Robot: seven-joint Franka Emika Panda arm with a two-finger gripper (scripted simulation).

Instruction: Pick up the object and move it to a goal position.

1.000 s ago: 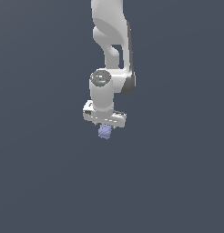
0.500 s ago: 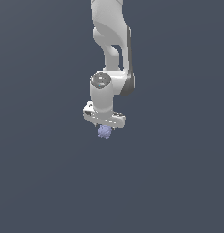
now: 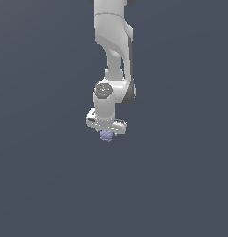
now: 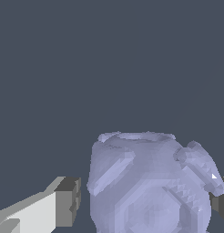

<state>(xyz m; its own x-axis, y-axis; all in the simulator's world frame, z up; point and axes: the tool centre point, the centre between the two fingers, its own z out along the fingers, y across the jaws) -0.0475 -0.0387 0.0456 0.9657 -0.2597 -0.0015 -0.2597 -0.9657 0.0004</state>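
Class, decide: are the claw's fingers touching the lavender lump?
Cannot tell. In the wrist view one finger shows a gap from the lump; the other finger's contact is hidden.

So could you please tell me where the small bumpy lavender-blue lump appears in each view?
Exterior view: small bumpy lavender-blue lump just below the white gripper bar, near centre.
Wrist view: lump fills the foreground between the jaws.
Shared landmark: the gripper around the lump.

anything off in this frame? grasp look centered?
Slightly off-centre. In the wrist view the lavender lump sits between the fingers, but the one finger shows a gap beside it while the other looks tight against it. Contact isn't certain. The exterior view shows the lump just under the gripper; nothing else odd.
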